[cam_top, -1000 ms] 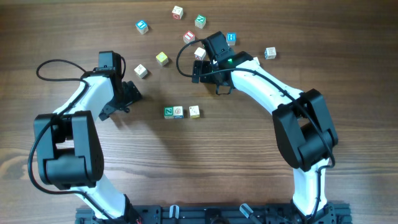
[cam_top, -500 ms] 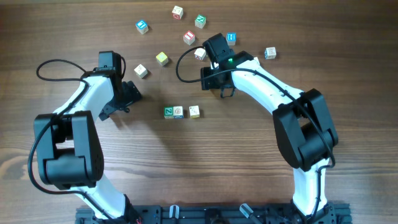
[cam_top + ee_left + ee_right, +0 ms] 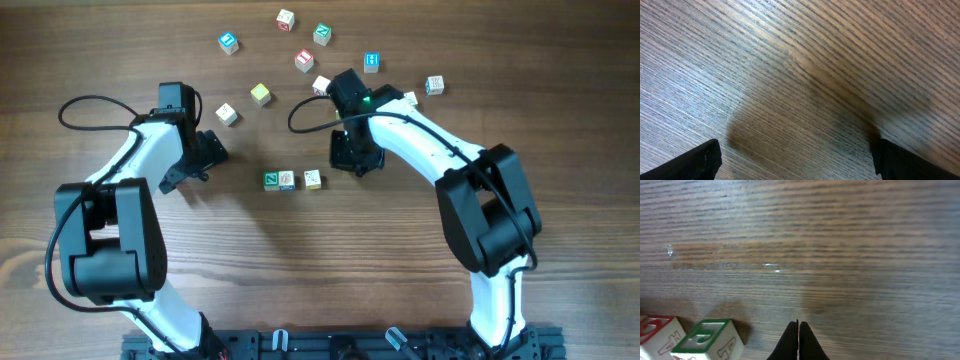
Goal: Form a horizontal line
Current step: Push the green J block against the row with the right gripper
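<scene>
The horizontal line point(image 3: 287, 180) lies mid-table: a green-faced cube point(image 3: 272, 180) and a blue-white cube point(image 3: 287, 180) touch, and a cream cube point(image 3: 312, 179) sits a small gap to their right. My right gripper point(image 3: 350, 165) hovers just right of that cream cube. In the right wrist view its fingers point(image 3: 798, 332) are pressed together, shut on nothing, with a green-framed cube point(image 3: 707, 340) and a red-framed cube point(image 3: 657, 335) at the lower left. My left gripper point(image 3: 205, 160) stays left of the row, open point(image 3: 800, 165) over bare wood.
Loose cubes are scattered at the back: blue point(image 3: 229, 42), cream point(image 3: 286, 18), green point(image 3: 322, 34), red point(image 3: 304, 60), cream point(image 3: 321, 85), blue point(image 3: 371, 62), one point(image 3: 433, 85) at the right, yellow point(image 3: 261, 94) and cream point(image 3: 227, 114).
My right gripper has swung from beside the cream cube at the back toward the row and has shut empty. That cube stays at the back. The left arm has not moved.
</scene>
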Tool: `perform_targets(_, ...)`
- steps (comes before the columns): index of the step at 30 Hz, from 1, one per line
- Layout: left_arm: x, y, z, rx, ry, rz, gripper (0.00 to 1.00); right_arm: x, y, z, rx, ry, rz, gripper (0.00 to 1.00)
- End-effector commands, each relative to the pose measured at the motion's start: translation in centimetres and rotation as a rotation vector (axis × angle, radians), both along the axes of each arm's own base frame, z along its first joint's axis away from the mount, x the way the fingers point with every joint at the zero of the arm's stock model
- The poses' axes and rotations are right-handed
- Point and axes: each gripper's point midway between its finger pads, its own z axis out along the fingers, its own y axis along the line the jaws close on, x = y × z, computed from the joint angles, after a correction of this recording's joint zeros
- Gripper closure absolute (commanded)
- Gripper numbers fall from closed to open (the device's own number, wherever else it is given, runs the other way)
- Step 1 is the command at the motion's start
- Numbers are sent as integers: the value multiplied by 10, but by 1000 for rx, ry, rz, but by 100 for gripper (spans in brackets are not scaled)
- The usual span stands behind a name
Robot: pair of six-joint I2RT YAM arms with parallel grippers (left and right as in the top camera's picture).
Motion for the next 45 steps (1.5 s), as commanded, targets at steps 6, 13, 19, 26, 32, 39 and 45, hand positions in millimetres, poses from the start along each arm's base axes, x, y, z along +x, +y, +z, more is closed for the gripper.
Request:
perform_targets(6, -4, 0, -5, 5, 19, 0, 0, -12, 1, -28, 3, 35, -66, 96)
perform_targets(13, -4, 0, -5, 5, 19, 0, 0, -17, 16, -24, 85, 75, -57, 96)
perform_targets(19, -4, 0, -5, 5, 19, 0, 0, -14, 21, -23, 114, 67, -69, 94)
perform_targets(26, -4, 0, -5, 6, 19, 1, 0, -13, 27, -21, 146, 69, -63, 92)
perform_targets(32, -4, 0, -5, 5, 19, 0, 0, -17, 31, -19, 169, 90, -60, 92)
perform_targets(39, -4, 0, -5, 5, 19, 0, 0, -32, 45, -12, 260, 175, -49, 95)
perform_targets(45, -4, 0, -5, 5, 19, 0, 0, -36, 50, -10, 269, 205, -95, 96)
